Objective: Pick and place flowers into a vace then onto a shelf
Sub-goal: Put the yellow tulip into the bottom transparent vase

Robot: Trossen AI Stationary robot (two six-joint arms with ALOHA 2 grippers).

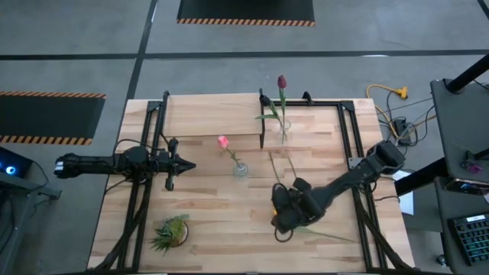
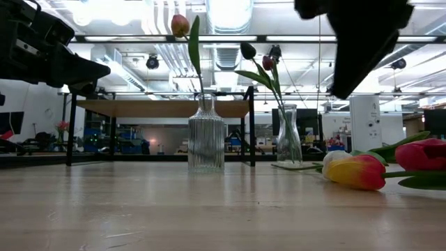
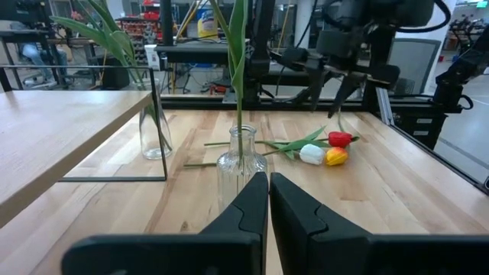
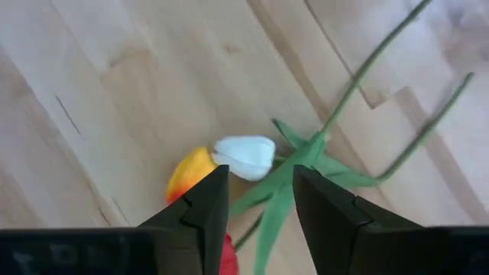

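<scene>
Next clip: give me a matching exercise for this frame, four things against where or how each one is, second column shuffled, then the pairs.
Things:
1. pink tulip
2. dark maroon tulip
3. white tulip
4. left gripper

Places or states:
A. lying flat on the table under the right gripper
B. in the ribbed vase out on the open tabletop
C. fingers shut, apart from every flower
D. in the smooth vase beside the shelf

Pairs: 1-B, 2-D, 3-A, 4-C
</scene>
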